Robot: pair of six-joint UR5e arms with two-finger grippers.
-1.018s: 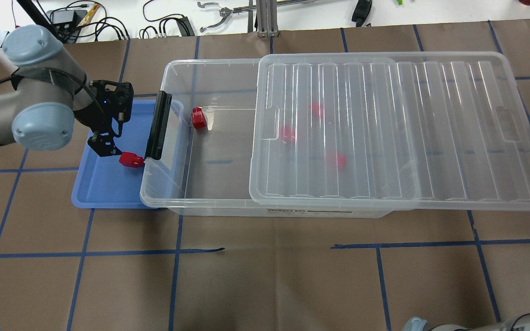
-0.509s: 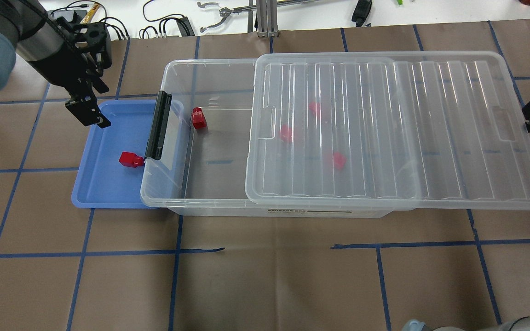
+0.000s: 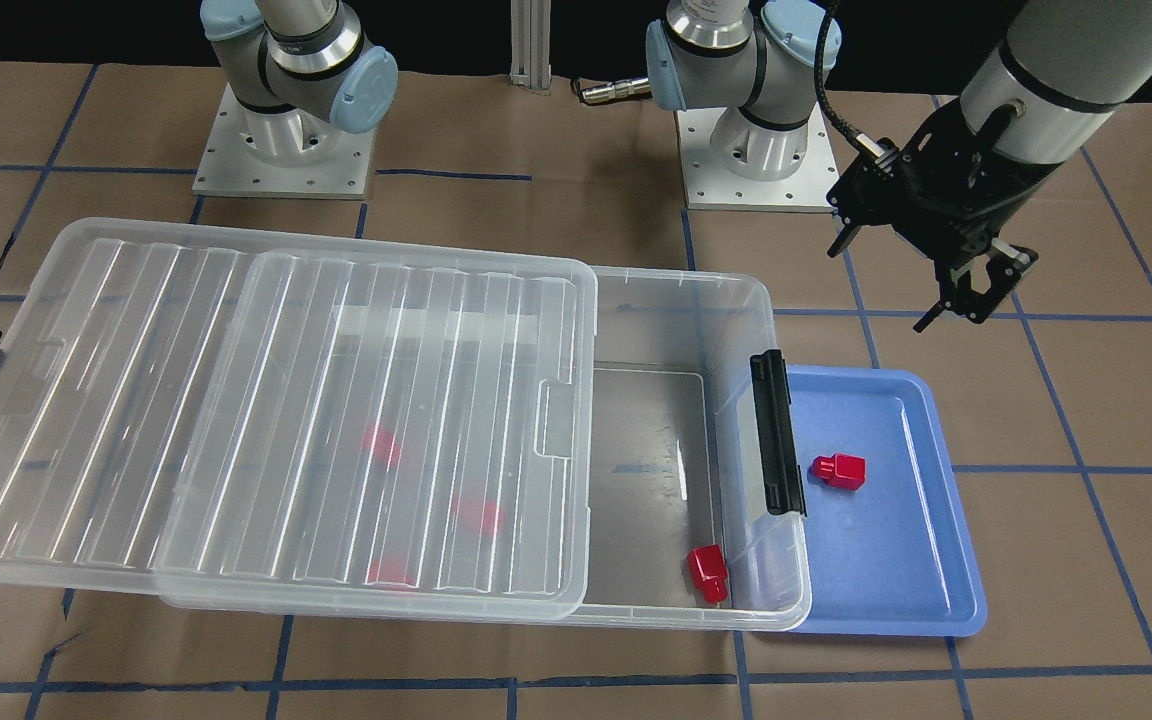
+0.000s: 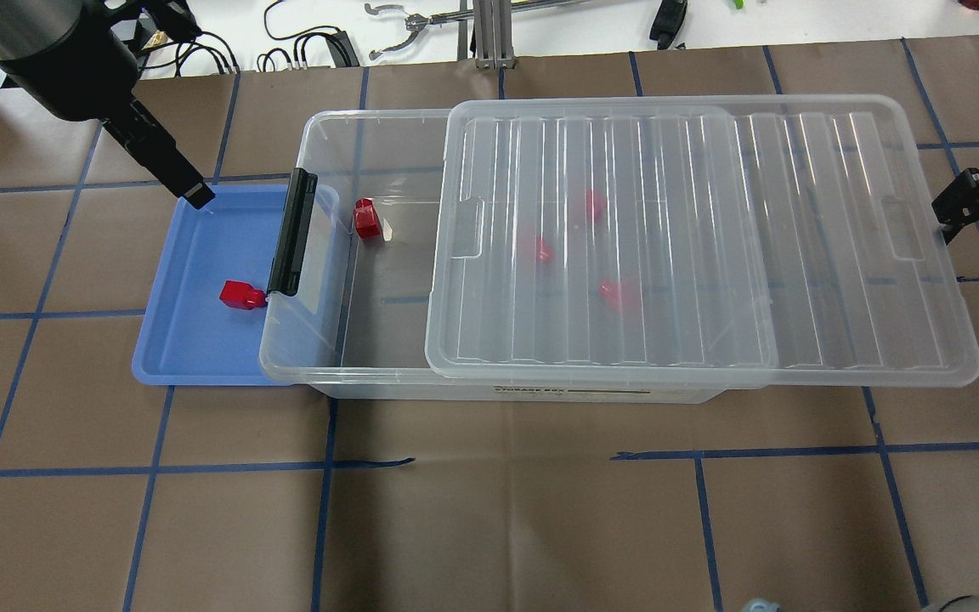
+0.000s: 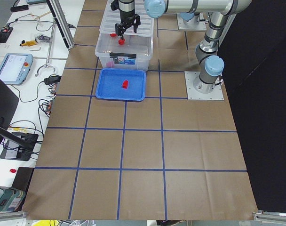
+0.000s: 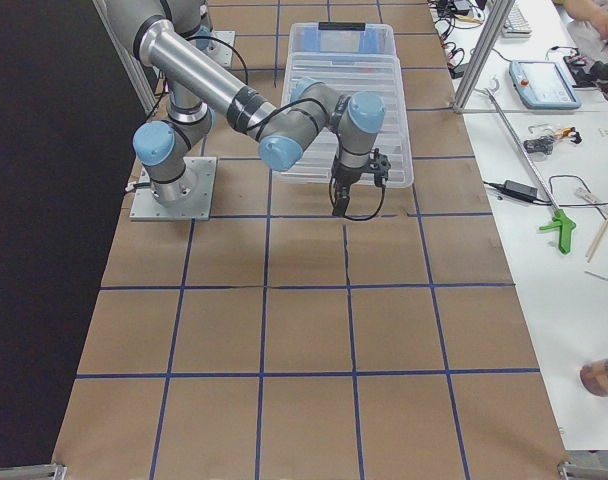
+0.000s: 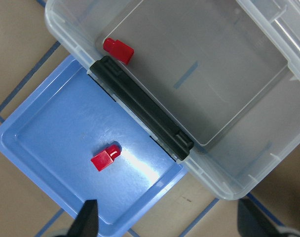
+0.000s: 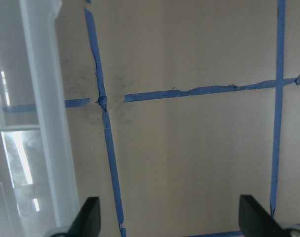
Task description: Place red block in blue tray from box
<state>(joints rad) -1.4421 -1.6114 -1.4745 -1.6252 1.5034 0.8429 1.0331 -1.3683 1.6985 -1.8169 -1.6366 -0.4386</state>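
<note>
Hovering high above the blue tray (image 4: 168, 357) end of the table (image 4: 489, 518), my left gripper (image 3: 966, 303) has its jaws spread wide and nothing in them. The left wrist view looks straight down past both fingertips (image 7: 88, 219) onto the tray and the box's latch end.

The tray sits flat on the brown paper. The red block (image 4: 241, 294) lies on its side on the tray floor, right half, stub pointing at the box. It is near the black latch (image 4: 292, 229); I can't tell if it touches it. No finger is touching it.

Next right is the box (image 4: 319, 153). In the overhead view its latch end overlaps the tray's right edge; whether they touch, I can't tell. The left part of the box is uncovered. A second red block (image 4: 365, 218) lies on the box floor there, near the latch end wall, on the side away from me.

The ribbed clear lid (image 4: 710, 340) is slid to my right. It covers the rest of the box and overhangs the right end. Three more red blocks show blurred through it (image 4: 594, 204) (image 4: 540, 249) (image 4: 617, 295).

Far right is my right gripper (image 4: 959, 202), just off the lid's right edge. Its jaws are also spread wide and hold nothing. The right wrist view shows only taped paper between its fingers (image 8: 90, 217), with the lid edge at the side.
</note>
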